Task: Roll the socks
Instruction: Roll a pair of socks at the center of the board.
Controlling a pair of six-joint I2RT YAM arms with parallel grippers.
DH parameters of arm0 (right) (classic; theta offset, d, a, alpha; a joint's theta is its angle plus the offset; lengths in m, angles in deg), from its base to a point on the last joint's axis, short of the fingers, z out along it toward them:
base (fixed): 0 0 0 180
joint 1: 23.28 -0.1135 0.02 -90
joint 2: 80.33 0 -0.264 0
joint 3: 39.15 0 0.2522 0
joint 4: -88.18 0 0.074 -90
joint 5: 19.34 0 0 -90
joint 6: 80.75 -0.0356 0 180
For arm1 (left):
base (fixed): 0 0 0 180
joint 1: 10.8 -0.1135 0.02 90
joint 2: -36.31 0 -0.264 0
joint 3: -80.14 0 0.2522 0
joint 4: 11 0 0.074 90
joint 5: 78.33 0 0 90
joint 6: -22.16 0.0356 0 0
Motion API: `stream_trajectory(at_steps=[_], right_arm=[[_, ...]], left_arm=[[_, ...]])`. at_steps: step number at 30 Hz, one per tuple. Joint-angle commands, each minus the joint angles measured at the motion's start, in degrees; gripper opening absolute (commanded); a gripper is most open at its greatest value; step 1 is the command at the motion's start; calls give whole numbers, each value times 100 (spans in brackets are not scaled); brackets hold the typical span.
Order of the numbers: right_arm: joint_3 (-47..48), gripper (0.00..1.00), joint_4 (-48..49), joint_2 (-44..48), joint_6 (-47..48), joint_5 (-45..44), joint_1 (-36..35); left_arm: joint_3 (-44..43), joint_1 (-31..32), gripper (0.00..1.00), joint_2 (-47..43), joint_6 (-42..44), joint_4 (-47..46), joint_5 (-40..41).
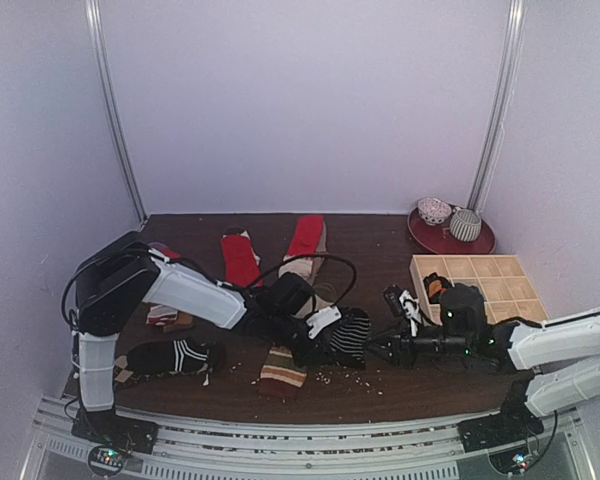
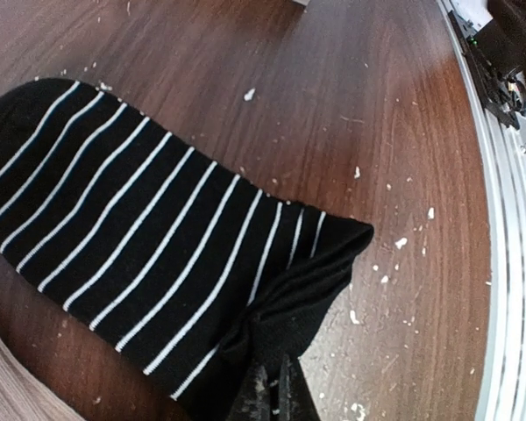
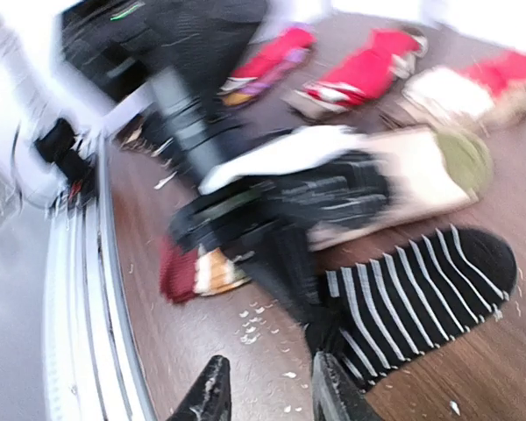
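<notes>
Left gripper [image 2: 272, 399] is pinching the black striped sock [image 2: 140, 246] at its cuff, probably beginning the roll; right gripper [image 3: 270, 373] is hovering spread alongside, next needing to pin it.

Plain pale walls [image 1: 310, 100] around a dark wooden table [image 1: 400, 385]

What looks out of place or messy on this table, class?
Small white crumbs are scattered over the dark table near its front edge, around the striped sock. They look like spilled debris.
</notes>
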State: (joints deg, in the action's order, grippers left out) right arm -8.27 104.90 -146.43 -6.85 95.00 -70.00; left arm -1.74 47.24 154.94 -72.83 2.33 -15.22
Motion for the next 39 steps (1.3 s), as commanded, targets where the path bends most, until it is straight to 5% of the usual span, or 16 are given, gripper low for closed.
stream_trajectory(at_steps=[1, 14, 25, 39], right_arm=[[-597, 34, 965, 261, 1701, -1182, -765], [265, 34, 125, -1245, 3562, -1200, -1622], [643, 32, 48, -2029, 3639, -2085, -1484], [1048, 31, 55, -2730, 3525, -1724, -889]], left_arm=[[13, -41, 0, 232, -345, 1413, -94], [-119, -138, 0, 478, -303, 1478, -253], [-38, -153, 0, 450, -247, 1484, -282], [-44, -152, 0, 444, -162, 1492, -339]])
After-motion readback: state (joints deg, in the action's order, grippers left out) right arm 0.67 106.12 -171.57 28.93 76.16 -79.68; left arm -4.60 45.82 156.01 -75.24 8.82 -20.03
